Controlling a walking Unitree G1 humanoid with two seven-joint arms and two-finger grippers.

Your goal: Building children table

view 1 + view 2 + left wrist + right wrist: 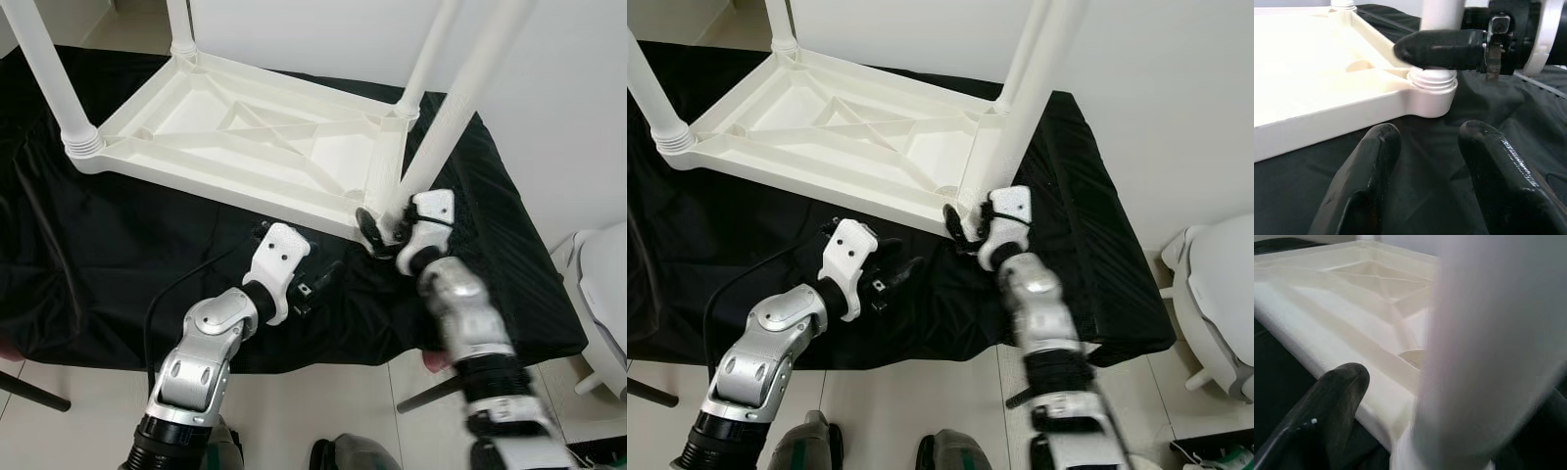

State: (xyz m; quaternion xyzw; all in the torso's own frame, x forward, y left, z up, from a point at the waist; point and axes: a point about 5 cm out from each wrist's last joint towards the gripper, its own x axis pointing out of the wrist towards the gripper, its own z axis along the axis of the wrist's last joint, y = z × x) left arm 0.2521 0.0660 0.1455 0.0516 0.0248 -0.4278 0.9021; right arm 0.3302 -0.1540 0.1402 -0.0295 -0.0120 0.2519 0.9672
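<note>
**Upturned table, my right pincer at the near corner leg**

The white plastic children's table [245,137] lies upside down on a black cloth [118,255], its ribbed underside facing up with crossed braces inside a raised rim. Four round white legs stand up from its corners. The near-right leg [446,122] rises from the corner socket closest to me, with a ringed collar at its foot.

My right gripper [384,235] sits at the base of that leg, one black finger [1327,401] on one side of it and the leg running up between the fingers; they stand open around the leg low down, just above the socket. In the right wrist view the leg is blurred and close, and the table's rim runs off beside it.

My left gripper [312,279] hovers over the cloth just in front of the table's near edge, apart from the plastic. Its two fingers [1371,176] stand spread with a bare gap between them, holding nothing, and point toward the same corner.

The cloth ends just past my forearms, where pale floor [323,401] begins. On the right the cloth's edge falls away near a white object [602,294]. A black cable [171,294] loops across the cloth beside my left arm. Between the table's near rim and the cloth's front edge lies a strip of open cloth.
</note>
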